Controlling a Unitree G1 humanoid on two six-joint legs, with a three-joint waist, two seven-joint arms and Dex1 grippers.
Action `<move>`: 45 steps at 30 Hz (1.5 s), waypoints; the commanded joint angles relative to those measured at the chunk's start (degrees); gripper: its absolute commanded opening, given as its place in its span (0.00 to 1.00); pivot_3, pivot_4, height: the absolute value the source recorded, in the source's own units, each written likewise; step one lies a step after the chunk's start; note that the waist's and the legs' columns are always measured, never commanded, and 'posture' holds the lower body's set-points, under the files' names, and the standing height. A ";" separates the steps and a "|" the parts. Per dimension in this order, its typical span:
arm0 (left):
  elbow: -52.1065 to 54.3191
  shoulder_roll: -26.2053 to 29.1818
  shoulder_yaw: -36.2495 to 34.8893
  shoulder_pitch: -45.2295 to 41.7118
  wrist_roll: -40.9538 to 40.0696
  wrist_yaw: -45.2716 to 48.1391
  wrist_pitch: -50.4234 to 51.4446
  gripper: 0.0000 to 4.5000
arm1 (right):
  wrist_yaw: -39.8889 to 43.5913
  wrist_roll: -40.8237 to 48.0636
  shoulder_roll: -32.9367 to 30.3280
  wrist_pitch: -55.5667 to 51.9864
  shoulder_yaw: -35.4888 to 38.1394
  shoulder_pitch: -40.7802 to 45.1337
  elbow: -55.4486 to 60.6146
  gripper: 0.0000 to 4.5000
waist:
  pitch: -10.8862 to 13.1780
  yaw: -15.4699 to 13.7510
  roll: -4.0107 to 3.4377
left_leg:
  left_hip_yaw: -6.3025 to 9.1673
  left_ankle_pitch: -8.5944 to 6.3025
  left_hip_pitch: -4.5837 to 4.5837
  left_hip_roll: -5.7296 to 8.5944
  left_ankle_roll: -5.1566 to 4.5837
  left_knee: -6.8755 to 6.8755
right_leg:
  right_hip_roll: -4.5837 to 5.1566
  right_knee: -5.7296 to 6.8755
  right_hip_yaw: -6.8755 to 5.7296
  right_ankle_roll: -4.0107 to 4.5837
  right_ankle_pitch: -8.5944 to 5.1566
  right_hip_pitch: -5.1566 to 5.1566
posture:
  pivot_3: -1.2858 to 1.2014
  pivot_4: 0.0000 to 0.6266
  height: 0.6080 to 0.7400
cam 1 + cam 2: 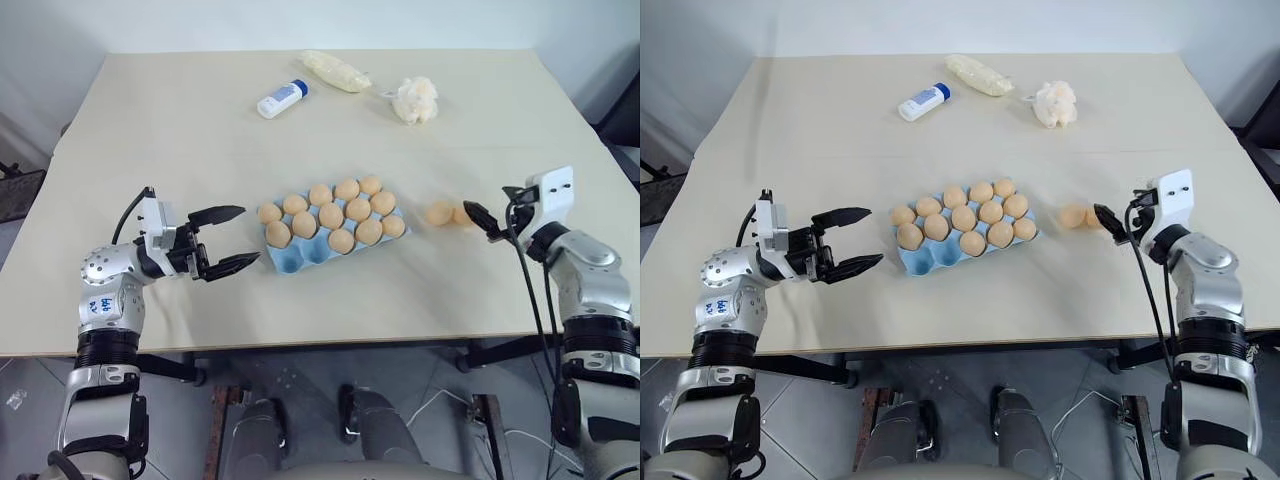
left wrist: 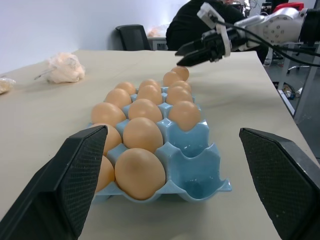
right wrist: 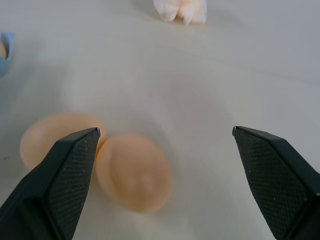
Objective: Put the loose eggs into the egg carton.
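Two loose eggs (image 1: 449,214) were seen touching, just right of the egg carton (image 1: 290,257). The right gripper (image 3: 162,160) was spread wide, empty — likely best centred on the nearer egg. The left gripper (image 1: 228,238) was open too, empty.

Even, bright, diffuse light covers the pale beige wooden table (image 1: 200,150), seemingly from overhead, since shadows are short and soft. The light blue moulded egg carton (image 1: 290,257) casts only a faint dark rim on its near side, and the small white plastic bottle with a blue cap (image 1: 923,102) a thin smudge. No hard glare shows; the tan-brown eggs in the carton (image 2: 140,172) carry mild highlights in the left wrist view. In the right wrist view the two loose tan eggs (image 3: 134,171) look soft and blurred, perhaps from motion, and the fluffy white-yellow clump (image 3: 181,10) beyond is unfocused.
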State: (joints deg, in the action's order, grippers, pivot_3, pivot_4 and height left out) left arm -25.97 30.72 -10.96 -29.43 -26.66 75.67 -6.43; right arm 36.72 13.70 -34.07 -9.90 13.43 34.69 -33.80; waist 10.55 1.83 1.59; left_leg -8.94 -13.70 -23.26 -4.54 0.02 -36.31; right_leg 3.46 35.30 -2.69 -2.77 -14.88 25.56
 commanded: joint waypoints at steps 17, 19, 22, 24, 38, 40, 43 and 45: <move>3.09 0.53 -0.87 0.58 -0.96 -1.50 0.05 1.00 | -3.03 -3.52 2.99 6.15 -1.86 7.06 -12.78 0.99 | 0.00 0.81 -0.01 | 0.00 0.05 0.06 -0.04 0.00 -0.09 | 0.02 0.20 0.04 0.01 -0.01 0.01 | 0.52 0.24 1.00; 3.18 0.51 -0.87 0.60 -0.94 -1.63 0.08 1.00 | -3.46 -3.81 3.40 6.51 -1.79 8.33 -14.94 0.99 | 0.00 1.21 -0.01 | 0.00 0.06 0.06 -0.04 0.00 -0.10 | 0.03 0.22 0.03 0.01 -0.01 0.00 | 0.52 0.24 1.00; 3.42 0.55 -0.90 0.73 -0.94 -1.85 0.13 1.00 | -3.47 -3.85 3.60 5.73 -1.82 9.40 -16.69 0.95 | 0.00 1.39 -0.01 | 0.01 0.07 0.07 -0.04 0.01 -0.09 | 0.03 0.22 0.03 0.01 -0.01 0.01 | 0.52 0.24 1.00; 3.66 0.62 -0.98 0.91 -0.97 -2.04 0.14 1.00 | -3.80 -3.59 3.79 5.07 -1.62 9.68 -17.00 0.87 | 0.00 1.44 -0.01 | 0.01 0.07 0.07 -0.05 0.01 -0.07 | 0.03 0.22 0.03 0.01 -0.01 0.01 | 0.52 0.24 1.00; 4.53 0.76 -1.15 1.59 -1.14 -2.55 0.62 1.00 | -4.59 -1.80 2.80 -0.33 -0.67 3.72 2.77 0.41 | 0.01 1.44 -0.02 | 0.02 0.08 0.06 -0.14 0.02 -0.06 | 0.06 0.24 0.05 0.01 -0.01 0.03 | 0.52 0.24 1.00; 4.43 0.82 -1.15 1.52 -1.19 -2.36 0.68 1.00 | -4.55 -1.13 2.72 -3.32 -0.85 2.60 9.08 0.40 | 0.01 1.43 -0.02 | 0.02 0.08 0.06 -0.15 0.02 -0.06 | 0.06 0.24 0.05 0.02 -0.01 0.03 | 0.52 0.24 1.00; 4.21 1.05 -1.08 1.42 -1.23 -1.76 0.84 1.00 | -3.69 0.53 3.12 -9.57 -2.29 0.86 20.52 0.40 | 0.01 1.42 -0.02 | 0.03 0.08 0.06 -0.16 0.02 -0.04 | 0.07 0.25 0.05 0.02 -0.01 0.04 | 0.52 0.24 1.00; 4.02 1.25 -1.11 1.32 -1.24 -1.44 0.92 1.00 | -3.77 1.62 4.04 -14.38 -4.04 -0.34 27.93 0.40 | 0.01 1.44 -0.02 | 0.03 0.08 0.06 -0.18 0.03 -0.02 | 0.06 0.25 0.05 0.03 -0.02 0.05 | 0.52 0.24 1.00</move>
State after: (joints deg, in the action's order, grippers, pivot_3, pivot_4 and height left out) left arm -23.19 30.90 -11.10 -27.98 -26.72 73.76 -5.49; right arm 32.92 13.44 -30.26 -20.78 10.39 34.79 -12.89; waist 10.56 3.27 1.57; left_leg -8.90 -13.63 -23.19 -4.73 0.05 -36.33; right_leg 3.52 35.55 -2.64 -2.73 -14.90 25.61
